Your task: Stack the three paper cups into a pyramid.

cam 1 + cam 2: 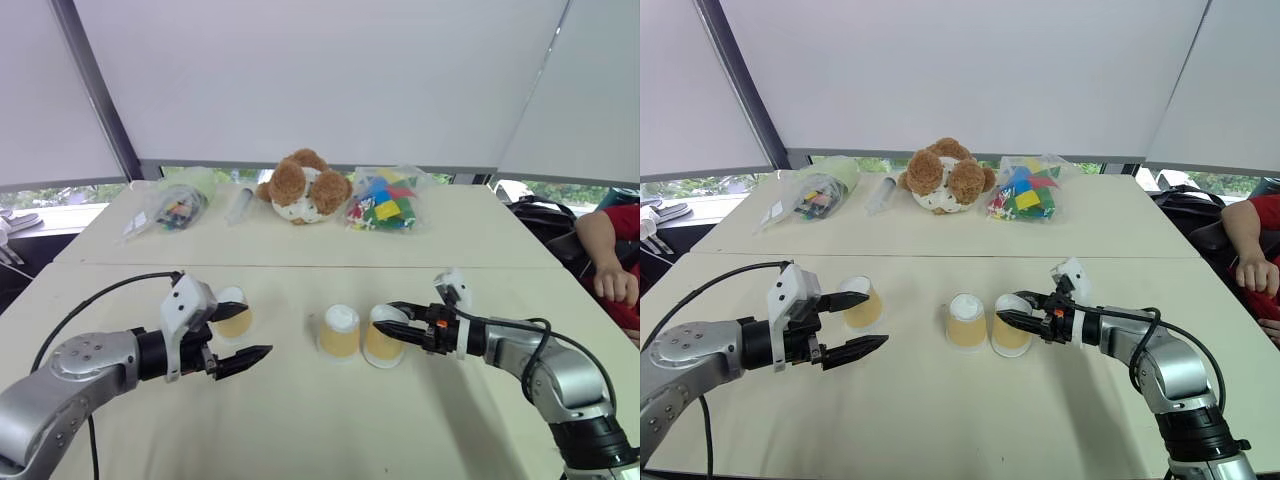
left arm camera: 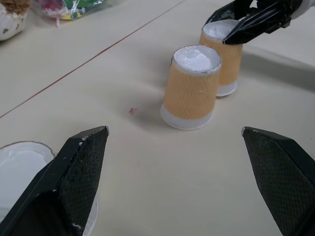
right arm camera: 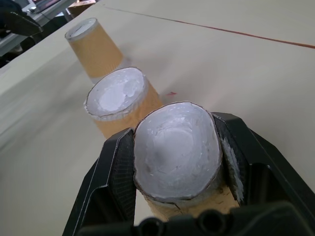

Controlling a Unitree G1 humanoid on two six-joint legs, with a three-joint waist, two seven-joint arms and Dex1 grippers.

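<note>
the three cups are sitting upside down on the table (image 1: 300,420), white bases up. the right gripper (image 3: 174,162) is clamping the right cup (image 1: 383,340) near its base, and the paper there is squashing into an oval between the fingers. the middle cup (image 1: 339,331) is standing just beside it, nearly touching. the left cup (image 1: 234,312) is well apart, right by the left gripper (image 1: 245,335), whose fingers are spread wide and holding nothing.

these cups are looking light, thin and easy to crush, so a gentle pinch across the upper wall is probably the safest hold; a hard squeeze is likely to leave the base too warped to carry the top cup. being so light, they are also likely to skid or tip at a nudge.

the plush toy (image 1: 303,187) and two bags (image 1: 385,200) are lying at the far edge, well out of the way.
</note>
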